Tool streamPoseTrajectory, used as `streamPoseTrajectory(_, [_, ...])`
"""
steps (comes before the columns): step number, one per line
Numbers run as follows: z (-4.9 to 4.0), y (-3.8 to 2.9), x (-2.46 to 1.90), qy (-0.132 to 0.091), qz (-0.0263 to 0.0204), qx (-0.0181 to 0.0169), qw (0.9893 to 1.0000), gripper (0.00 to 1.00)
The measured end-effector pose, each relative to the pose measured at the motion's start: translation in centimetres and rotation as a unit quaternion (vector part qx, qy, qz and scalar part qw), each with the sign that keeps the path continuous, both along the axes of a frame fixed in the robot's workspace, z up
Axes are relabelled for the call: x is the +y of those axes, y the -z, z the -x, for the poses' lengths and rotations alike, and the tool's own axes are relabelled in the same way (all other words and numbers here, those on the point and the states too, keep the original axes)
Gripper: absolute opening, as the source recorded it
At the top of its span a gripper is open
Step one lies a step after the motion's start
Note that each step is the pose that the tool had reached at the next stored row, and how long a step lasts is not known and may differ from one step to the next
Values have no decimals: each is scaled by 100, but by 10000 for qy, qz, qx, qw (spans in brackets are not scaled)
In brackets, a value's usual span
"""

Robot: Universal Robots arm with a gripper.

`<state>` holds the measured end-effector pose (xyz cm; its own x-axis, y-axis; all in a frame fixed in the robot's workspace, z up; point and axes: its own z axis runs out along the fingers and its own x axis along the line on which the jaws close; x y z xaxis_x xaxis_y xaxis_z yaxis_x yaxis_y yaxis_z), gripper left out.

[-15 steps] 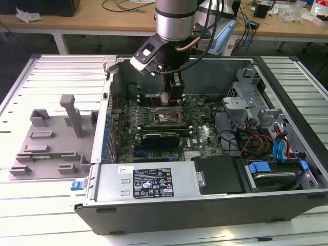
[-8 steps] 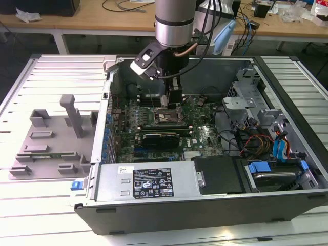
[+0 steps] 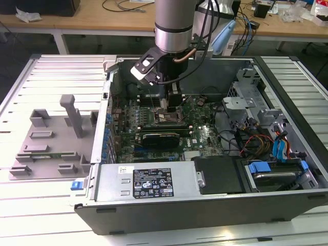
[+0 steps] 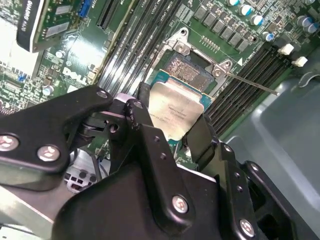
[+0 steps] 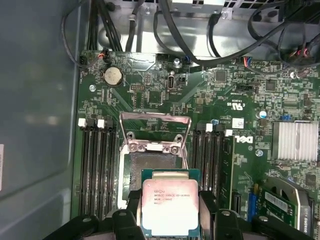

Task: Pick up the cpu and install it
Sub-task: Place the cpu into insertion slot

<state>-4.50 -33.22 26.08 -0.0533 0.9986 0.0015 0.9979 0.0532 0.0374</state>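
Counter (image 3: 51,77), pale slatted metal. An open computer case (image 3: 179,207) is laid on it; a grey fixture tray (image 3: 46,154) is set just beside, at the exterior view's left.

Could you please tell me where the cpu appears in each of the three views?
Exterior view: too small to tell apart beneath the black claw, over the green motherboard.
Second wrist view: the flat square silver-topped cpu, held in the claw.
First wrist view: the cpu, gripped at the socket's edge.
Shared landmark: the open silver-framed socket.
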Motion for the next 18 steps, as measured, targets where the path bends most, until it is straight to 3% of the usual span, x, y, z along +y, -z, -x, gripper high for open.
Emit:
streamPoseTrajectory(7, [-21, 200, 43, 1, -41, -1, 10000, 54])
streamPoseTrajectory(10, [-21, 219, 44, 1, -41, 0, 10000, 54])
streamPoseTrajectory(18, [-26, 407, 69, 14, -48, 0, 10000, 54])
